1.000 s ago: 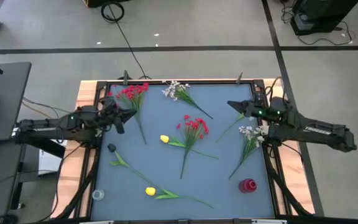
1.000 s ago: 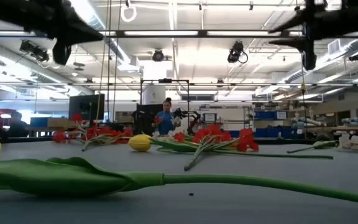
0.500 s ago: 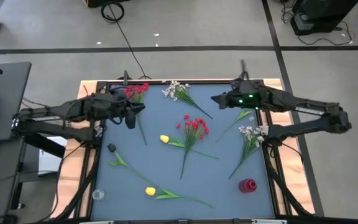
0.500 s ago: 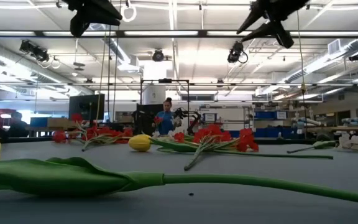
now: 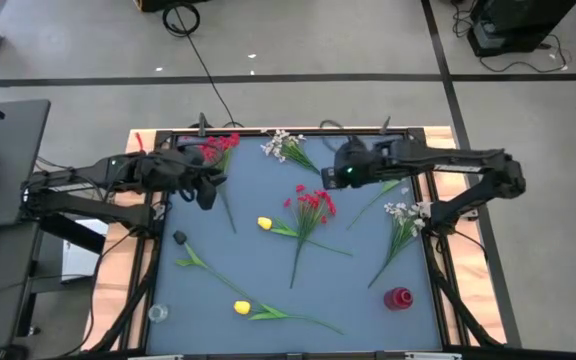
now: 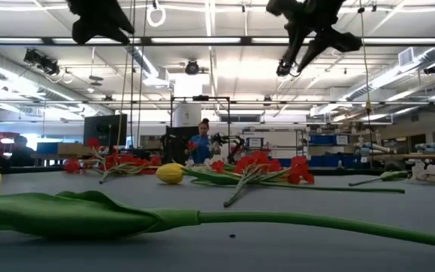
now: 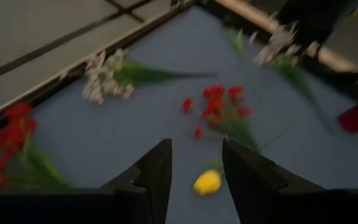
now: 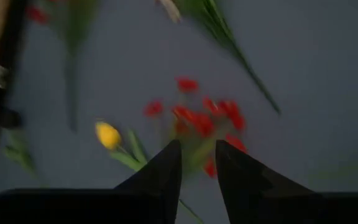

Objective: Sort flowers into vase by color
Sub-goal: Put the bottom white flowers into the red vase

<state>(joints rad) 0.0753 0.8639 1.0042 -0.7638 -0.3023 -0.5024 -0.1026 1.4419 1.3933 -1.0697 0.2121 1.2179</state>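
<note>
High view, both arms raised over table [image 5: 368,290], left fingers [image 7: 157,174] and right fingers [image 8: 166,171] parted, empty

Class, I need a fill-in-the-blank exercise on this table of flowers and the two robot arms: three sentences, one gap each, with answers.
1. The number of yellow tulips lying on the blue table is ____.
2. The small vase near the table's right front corner is coloured ____.
3. The left tool holds ____ between its fingers.

Answers: two; red; nothing
</note>
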